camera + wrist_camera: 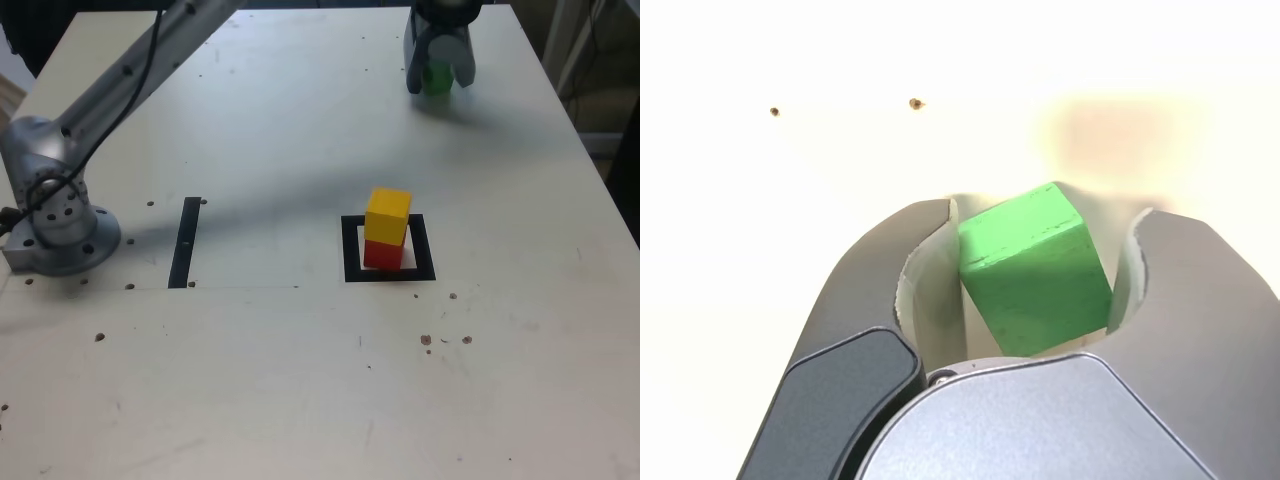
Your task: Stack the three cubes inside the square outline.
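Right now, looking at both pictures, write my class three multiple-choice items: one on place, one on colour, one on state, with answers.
1. Where is the red cube?
A) inside the black square
B) on the black strip
C) beside the robot's base

2. Which colour is the cube on top of the red one?
A) green
B) yellow
C) blue

3. The green cube is:
A) between the gripper's fingers
B) on the stack
C) beside the strip

Key:
1 A: the black square surrounds the red cube.
2 B: the yellow cube sits on it.
3 A: the gripper has a finger either side of the green cube.
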Available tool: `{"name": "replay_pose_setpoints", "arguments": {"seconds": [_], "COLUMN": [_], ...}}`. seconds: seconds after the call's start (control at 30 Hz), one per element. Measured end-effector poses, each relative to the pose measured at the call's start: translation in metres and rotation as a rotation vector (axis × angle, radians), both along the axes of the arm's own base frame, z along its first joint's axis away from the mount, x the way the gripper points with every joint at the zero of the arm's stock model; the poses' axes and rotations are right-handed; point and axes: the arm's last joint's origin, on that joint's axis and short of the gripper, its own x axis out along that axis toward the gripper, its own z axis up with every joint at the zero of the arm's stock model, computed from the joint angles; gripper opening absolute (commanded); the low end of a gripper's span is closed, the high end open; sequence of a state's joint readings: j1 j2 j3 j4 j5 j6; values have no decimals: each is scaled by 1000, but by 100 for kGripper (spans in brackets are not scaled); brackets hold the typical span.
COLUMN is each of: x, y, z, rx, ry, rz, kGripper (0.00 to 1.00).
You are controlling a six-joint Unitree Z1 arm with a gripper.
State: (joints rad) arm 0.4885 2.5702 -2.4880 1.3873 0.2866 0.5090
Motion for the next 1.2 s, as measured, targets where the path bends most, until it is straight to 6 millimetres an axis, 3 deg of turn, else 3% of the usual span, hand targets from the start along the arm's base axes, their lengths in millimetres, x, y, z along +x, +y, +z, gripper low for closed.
{"name": "replay_pose_setpoints", "arguments": {"seconds": [0.4, 0.5, 0.6, 0.83, 0.97, 1.2], "x": [-6, -9, -15, -26, -46, -82], "y": [-15, -25, -47, -92, -123, -203], "z": [12, 25, 51, 85, 104, 137], "rx": [-65, -66, -55, -84, -162, -210], "ry": [16, 22, 31, 42, 28, 25], "rz": [-20, -37, -70, -148, -183, -303], "kGripper": [14, 14, 14, 14, 14, 14]}}
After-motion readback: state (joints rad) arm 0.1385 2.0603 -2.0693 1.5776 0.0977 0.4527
